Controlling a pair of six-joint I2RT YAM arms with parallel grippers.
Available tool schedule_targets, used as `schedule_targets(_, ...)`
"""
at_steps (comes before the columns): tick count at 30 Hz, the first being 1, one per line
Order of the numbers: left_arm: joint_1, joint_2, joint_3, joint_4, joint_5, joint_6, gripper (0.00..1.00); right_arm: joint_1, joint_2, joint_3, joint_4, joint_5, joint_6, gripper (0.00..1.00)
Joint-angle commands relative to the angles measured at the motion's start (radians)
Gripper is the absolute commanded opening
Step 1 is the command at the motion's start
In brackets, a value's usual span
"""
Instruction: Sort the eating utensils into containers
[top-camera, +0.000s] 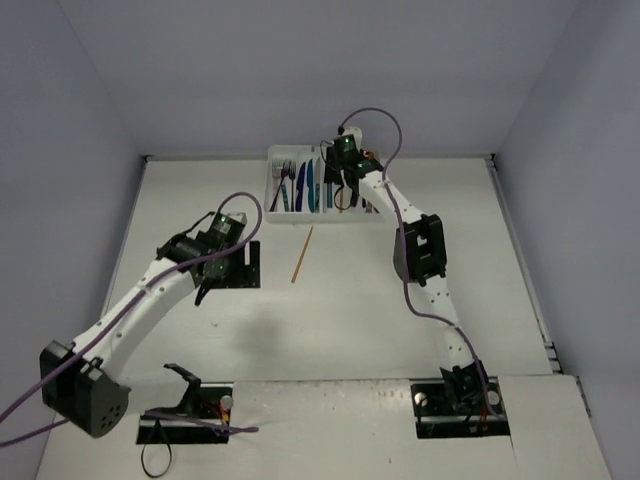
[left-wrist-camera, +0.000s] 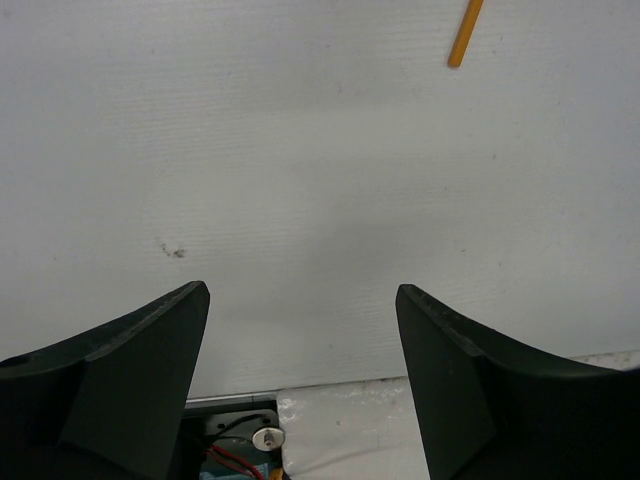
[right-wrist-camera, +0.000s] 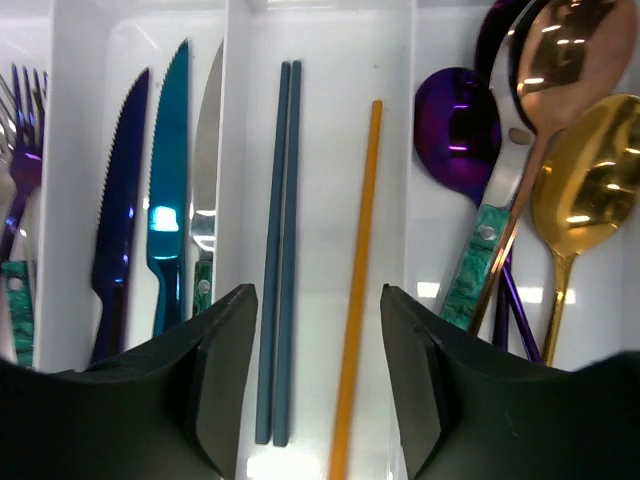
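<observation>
- The white tray (top-camera: 272, 180) is sitting at the far edge of the table (top-camera: 450, 300). The right gripper (right-wrist-camera: 318, 300) is hanging over its middle slot (right-wrist-camera: 320, 100), jaws half apart, holding nothing.
- The left gripper (left-wrist-camera: 303, 300) is hovering nearer, wide open, empty.
- Three knives (right-wrist-camera: 165, 180) are lying left, and at least three spoons (right-wrist-camera: 590, 170) right.
- Two blue chopsticks (right-wrist-camera: 280, 250) and one orange chopstick (right-wrist-camera: 360, 280) are lying in the slot, so rising straight up is looking safest.
- One loose chopstick (top-camera: 302, 254) is waiting mid-table.

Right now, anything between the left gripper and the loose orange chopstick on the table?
Nothing visible. Only bare table lies between the open left gripper and the orange chopstick, ahead to its right.
</observation>
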Motion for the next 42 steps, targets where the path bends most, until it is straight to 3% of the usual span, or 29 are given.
schedule_targets(1,-0.002,0.122,0.129,0.056,0.001,0.039,0.73,-0.016,-0.276,-0.1,0.069,0.007,-0.057,0.54)
schedule_targets(7,-0.042,0.382,0.32,0.075,-0.006,0.079,0.72,-0.038,-0.653,-0.458,0.069,0.034,-0.08,0.55)
schedule_targets(12,-0.078,0.571,0.457,0.074,-0.023,0.107,0.64,-0.105,-0.956,-0.846,0.067,0.023,-0.033,0.55)
schedule_targets(17,-0.086,0.735,0.567,0.072,-0.007,0.117,0.45,-0.172,-1.259,-1.095,0.05,0.02,-0.059,0.56)
schedule_targets(21,-0.091,0.808,0.628,0.071,0.0,0.12,0.35,-0.206,-1.399,-1.193,0.013,0.011,-0.078,0.59)
schedule_targets(28,-0.118,0.886,0.712,0.071,0.001,0.116,0.31,-0.229,-1.492,-1.281,-0.048,0.012,-0.082,0.6)
schedule_targets(42,-0.124,1.022,0.8,0.068,0.016,0.107,0.3,-0.232,-1.499,-1.301,-0.066,0.015,-0.082,0.6)
